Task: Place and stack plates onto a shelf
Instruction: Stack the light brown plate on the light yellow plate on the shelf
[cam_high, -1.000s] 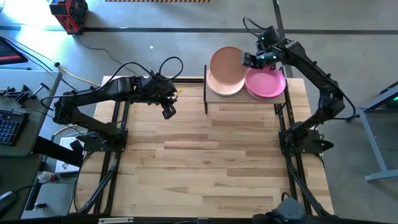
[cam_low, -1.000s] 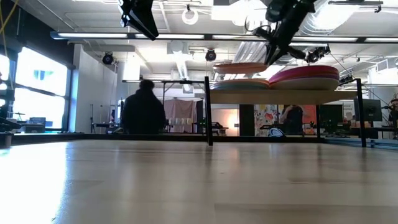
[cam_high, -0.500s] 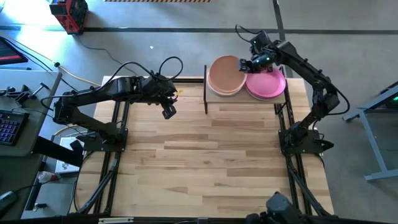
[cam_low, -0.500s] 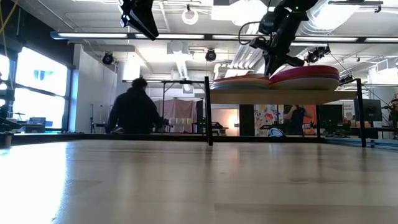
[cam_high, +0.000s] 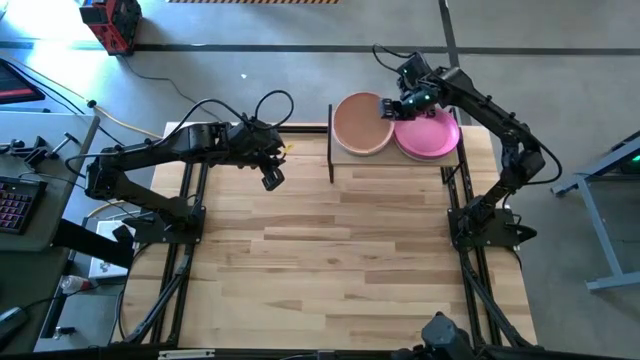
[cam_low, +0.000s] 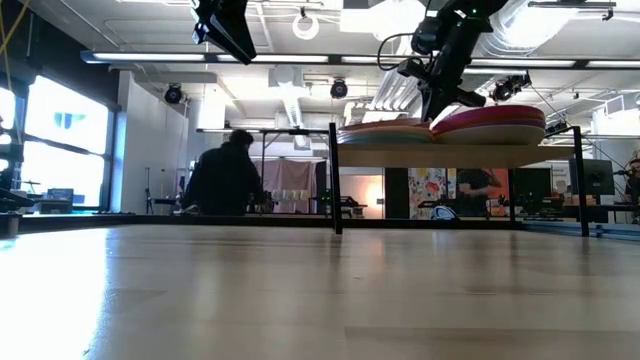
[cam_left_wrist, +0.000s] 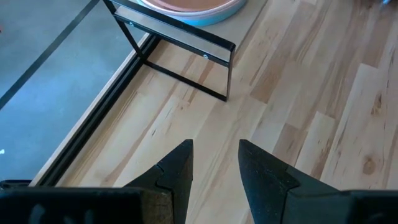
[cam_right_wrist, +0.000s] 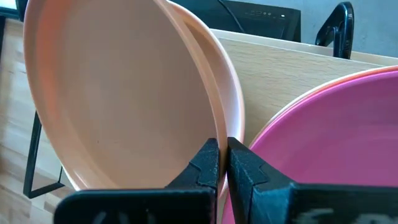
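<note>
The table carries the shelf at its far edge, under the right gripper. Two plate stacks sit on the shelf: a tan plate tops the one left of the gripper, a pink plate tops the one right of it. The right gripper's fingers are pinched onto the tan plate's rim. The left gripper hangs slightly parted and empty, well left of the shelf.
</note>
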